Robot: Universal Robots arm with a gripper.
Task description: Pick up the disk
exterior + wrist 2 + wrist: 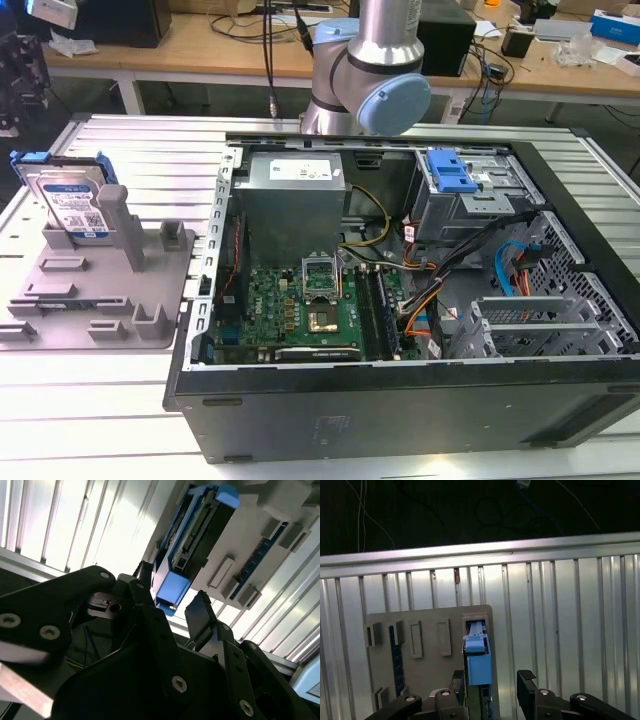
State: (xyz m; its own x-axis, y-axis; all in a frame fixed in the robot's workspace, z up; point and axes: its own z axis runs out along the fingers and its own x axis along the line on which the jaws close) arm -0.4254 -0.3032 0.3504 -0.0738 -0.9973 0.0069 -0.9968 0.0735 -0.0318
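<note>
The disk [70, 200] stands on edge in the grey fixture [100, 300] at the exterior view's left, its white-and-blue label facing out and blue rails along its edges. In the first wrist view the disk [479, 662] [192, 540] is seen end-on, with a blue rail tab toward the camera. My gripper [492, 682] [172, 605] is open, its black fingers [526, 679] standing short of the disk's near end without touching it. The disk lies closer to one finger than the other.
An open computer case [560, 400] fills the middle and the exterior view's right, with a blue drive-bay bracket [447, 172] inside. The arm's elbow [375, 80] rises behind the case. The fixture has upright posts [115, 225] beside the disk. The ribbed metal table [560, 630] lies around it.
</note>
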